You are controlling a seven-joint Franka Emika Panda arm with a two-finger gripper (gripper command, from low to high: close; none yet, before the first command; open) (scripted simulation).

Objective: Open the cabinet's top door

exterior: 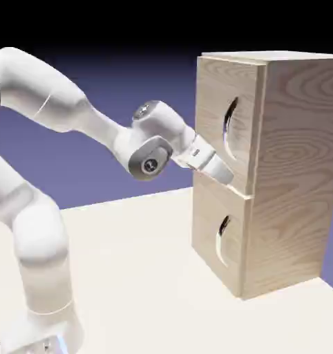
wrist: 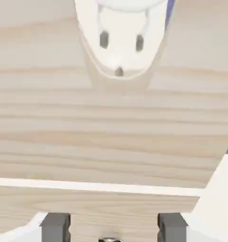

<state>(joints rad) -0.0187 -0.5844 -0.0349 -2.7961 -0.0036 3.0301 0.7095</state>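
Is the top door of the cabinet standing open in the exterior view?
No, the top door lies flush against the front of the wooden cabinet, like the lower door.

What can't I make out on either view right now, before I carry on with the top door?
- Top door: its lower part is hidden behind the gripper in the exterior view.
- Fingertips: too small in the exterior view to tell whether they touch the door.
- Metal piece: cut off by the hand view's bottom edge.
- Cabinet: its back is turned away in the exterior view.
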